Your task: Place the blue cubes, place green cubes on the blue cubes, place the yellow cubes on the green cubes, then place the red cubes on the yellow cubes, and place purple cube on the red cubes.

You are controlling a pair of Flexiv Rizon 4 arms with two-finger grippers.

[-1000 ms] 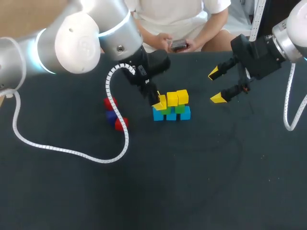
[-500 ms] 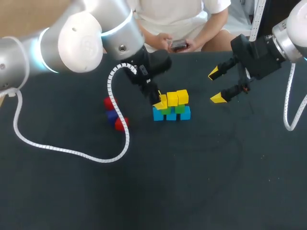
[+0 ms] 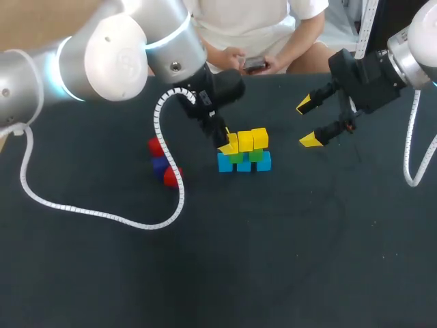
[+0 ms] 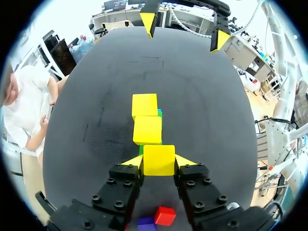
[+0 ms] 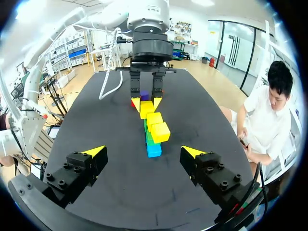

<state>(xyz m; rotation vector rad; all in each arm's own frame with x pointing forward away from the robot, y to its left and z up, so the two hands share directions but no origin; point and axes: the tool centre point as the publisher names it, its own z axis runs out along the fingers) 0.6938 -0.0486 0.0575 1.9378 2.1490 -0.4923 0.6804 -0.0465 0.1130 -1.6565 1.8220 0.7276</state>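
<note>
A row of blue cubes (image 3: 244, 164) lies mid-table with green cubes (image 3: 256, 155) on top. Two yellow cubes (image 3: 252, 139) sit on the green ones. My left gripper (image 3: 227, 145) is shut on a third yellow cube (image 4: 159, 160) at the row's left end, level with the other yellow cubes (image 4: 147, 130). Two red cubes (image 3: 156, 146) and a purple cube (image 3: 159, 165) lie to the left of the stack. My right gripper (image 3: 311, 123) hangs open to the right of the stack, holding nothing. The stack (image 5: 154, 130) lies ahead of the right gripper (image 5: 143, 152).
The left arm's white coiled cable (image 3: 102, 217) loops across the dark table (image 3: 287, 260) to the left of the stack, passing by the red and purple cubes. The near half of the table holds nothing else.
The left arm's upper links have shifted slightly to the right. Its gripper and the yellow cube stay where they were, and the right arm has not moved.
</note>
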